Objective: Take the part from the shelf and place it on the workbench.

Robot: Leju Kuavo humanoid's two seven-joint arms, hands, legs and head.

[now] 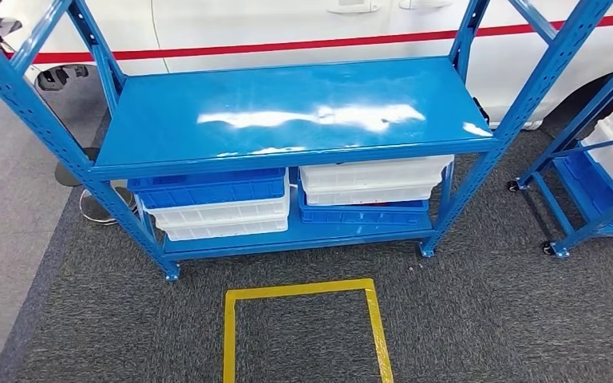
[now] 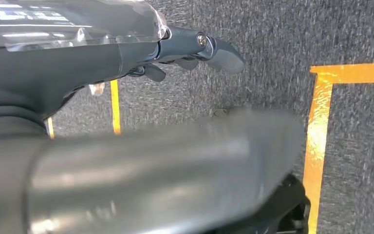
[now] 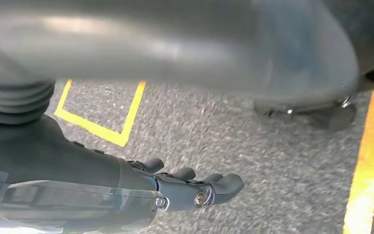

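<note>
— Blue steel shelf [image 1: 287, 112] right in front of me, its top board bare and glossy with glare. What do you want to know?

— Your hands. Anything in them?

— My left hand [image 2: 195, 48] hangs over dark grey carpet [image 2: 272, 39], fingers stretched out fairly straight and close together, touching nothing. My right hand [image 3: 195, 187] is the same: fingers extended side by side above the carpet, nothing between them and the thumb.

— And the part?

— I cannot make out a loose part anywhere. On the lower board of the shelf sit stacked bins: a blue bin [image 1: 211, 190] on top of white bins [image 1: 223, 219] on the left, and white bins [image 1: 371, 179] over a blue bin [image 1: 363, 214] on the right. What lies inside them is hidden by the board above.

— What else is around?

— A yellow tape outline [image 1: 303, 319] on the carpet just before the shelf, a second blue rack [image 1: 599, 175] on castors holding white bins at the right, and a white vehicle body with a red stripe [image 1: 287, 49] behind the shelf.
</note>
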